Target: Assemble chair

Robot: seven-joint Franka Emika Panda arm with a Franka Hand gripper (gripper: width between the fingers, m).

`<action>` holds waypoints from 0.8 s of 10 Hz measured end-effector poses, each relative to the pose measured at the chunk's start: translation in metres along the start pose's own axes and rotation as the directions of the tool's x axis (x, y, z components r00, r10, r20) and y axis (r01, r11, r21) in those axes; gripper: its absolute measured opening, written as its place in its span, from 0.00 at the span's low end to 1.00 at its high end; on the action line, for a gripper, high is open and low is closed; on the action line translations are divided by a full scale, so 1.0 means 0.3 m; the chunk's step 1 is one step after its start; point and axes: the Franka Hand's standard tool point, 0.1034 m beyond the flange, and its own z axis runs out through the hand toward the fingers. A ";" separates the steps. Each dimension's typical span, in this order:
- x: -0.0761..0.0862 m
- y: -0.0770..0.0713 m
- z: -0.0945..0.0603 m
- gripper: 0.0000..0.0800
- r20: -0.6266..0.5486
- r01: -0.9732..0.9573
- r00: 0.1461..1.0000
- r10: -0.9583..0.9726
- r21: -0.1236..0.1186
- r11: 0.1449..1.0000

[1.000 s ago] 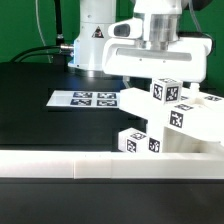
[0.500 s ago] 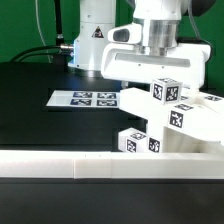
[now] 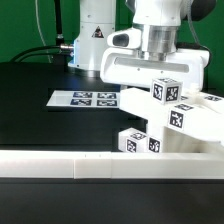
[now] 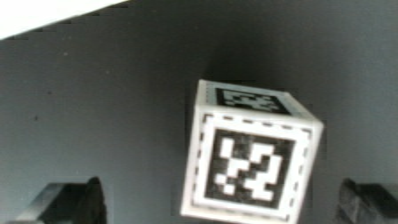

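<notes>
Hovering with jaws wide apart, the gripper (image 3: 158,68) hangs low behind the chair (image 3: 170,120), seemingly lining up on its tagged block (image 4: 249,150) to grasp it.

In the exterior view the chair (image 3: 172,118) runs off the picture's right edge, its lower part hidden behind the white border rail (image 3: 80,166). The claw's fingers are concealed behind the white chair and the tagged block on it. In the wrist view only its dark fingertips (image 4: 71,202) show (both cropped), and the tagged block between them is clear.
</notes>
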 end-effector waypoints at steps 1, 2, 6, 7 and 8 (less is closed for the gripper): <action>-0.004 0.004 0.008 0.81 0.004 -0.001 1.000 0.001 -0.004 1.000; -0.007 0.004 0.012 0.81 0.006 0.000 1.000 0.000 -0.006 1.000; -0.014 0.011 0.026 0.69 0.010 0.001 1.000 -0.001 -0.013 1.000; -0.013 0.011 0.026 0.52 0.010 0.000 1.000 0.000 -0.013 1.000; -0.013 0.011 0.026 0.52 0.010 0.000 1.000 0.000 -0.013 1.000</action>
